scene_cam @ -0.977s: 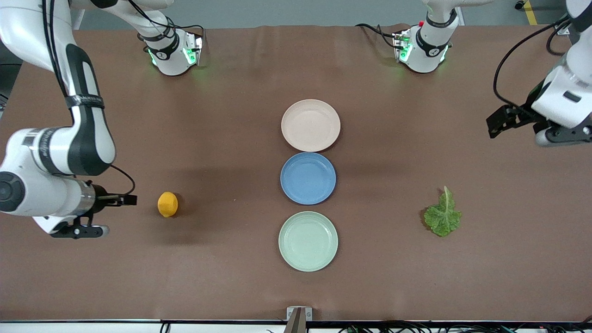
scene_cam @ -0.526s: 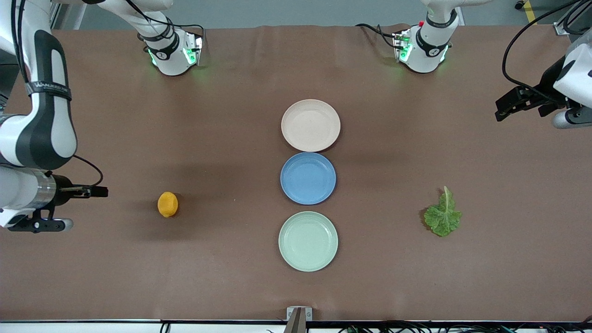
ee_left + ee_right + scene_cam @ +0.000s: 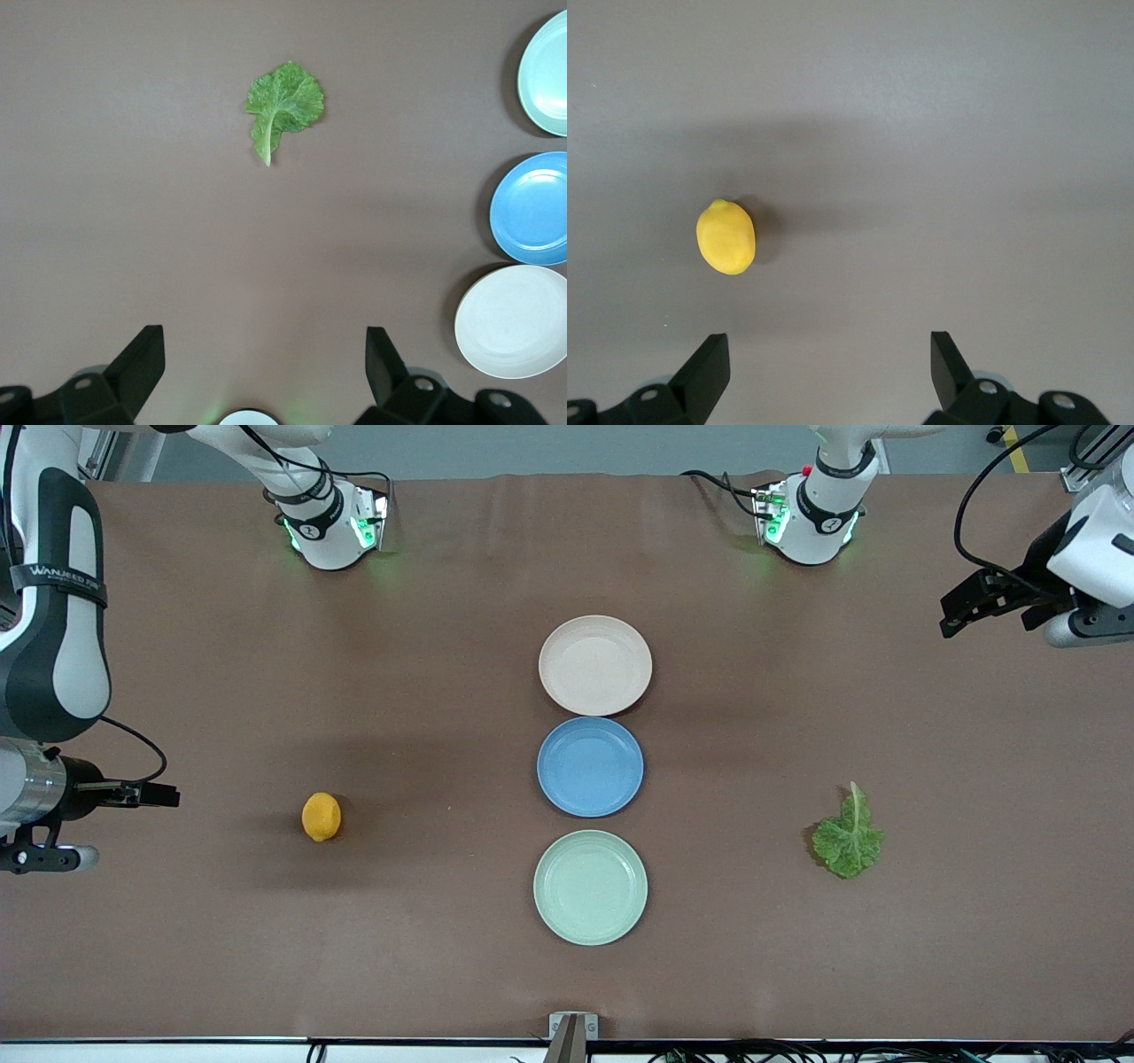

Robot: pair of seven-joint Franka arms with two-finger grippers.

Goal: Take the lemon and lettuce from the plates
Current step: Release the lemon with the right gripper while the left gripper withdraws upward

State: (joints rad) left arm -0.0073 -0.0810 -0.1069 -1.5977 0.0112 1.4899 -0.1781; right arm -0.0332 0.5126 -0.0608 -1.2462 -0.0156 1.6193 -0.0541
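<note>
Brown cloth is covering the whole table [image 3: 443, 646], and three plates are standing in a row along its middle: the beige-pink plate [image 3: 595, 665] closest to the robot bases, the blue plate [image 3: 590, 767] in the centre, and the mint green plate [image 3: 590, 887] nearest to the front camera. All three are lying bare.

Neither task thing is on a plate. The lemon [image 3: 321, 817] is resting on the bare cloth toward the right arm's end of the table, well apart from the plates. The lettuce [image 3: 848, 839] is lying flat on the cloth toward the left arm's end, also well apart from them.

The right gripper [image 3: 159, 795] is hanging over the table edge at its own end, beside the lemon but not touching it, with its fingers apart and nothing between them. The left gripper [image 3: 961, 607] is hovering over the table's edge at its end, near the bases, its fingers apart too and holding nothing.

Judging from this, the picking seems not yet started, as both things are off the plates. Both grasps still look necessary; the arms probably still need to go to the things.
</note>
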